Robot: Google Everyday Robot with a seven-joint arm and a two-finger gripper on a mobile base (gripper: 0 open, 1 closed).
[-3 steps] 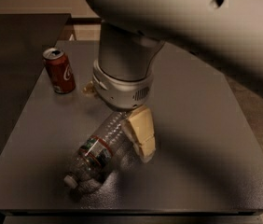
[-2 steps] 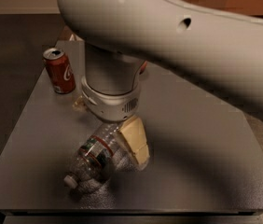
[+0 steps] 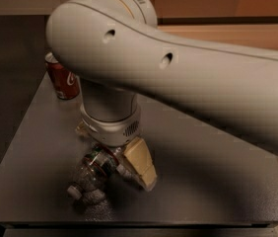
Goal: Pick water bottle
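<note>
Water bottle [image 3: 93, 174] lying on its side on the desk [image 3: 208, 186], cap toward the front edge, left of centre. The end effector [image 3: 114, 159] sits low over its upper end; it is not clenched. Soda can [image 3: 65, 80] stands near the rear left edge; bare surface lies to the right.

- The bottle [image 3: 92, 174] looked to me like clear, ribbed plastic, glinting in spots.
- The gripper [image 3: 113, 161], low over the bottle, showed matt tan and smooth white plastic.
- The arm [image 3: 178, 78] had a smooth satin shell.
- The can [image 3: 66, 80] looked like glossy metal.
- The table [image 3: 203, 181] was dark, matt and finely grained.
</note>
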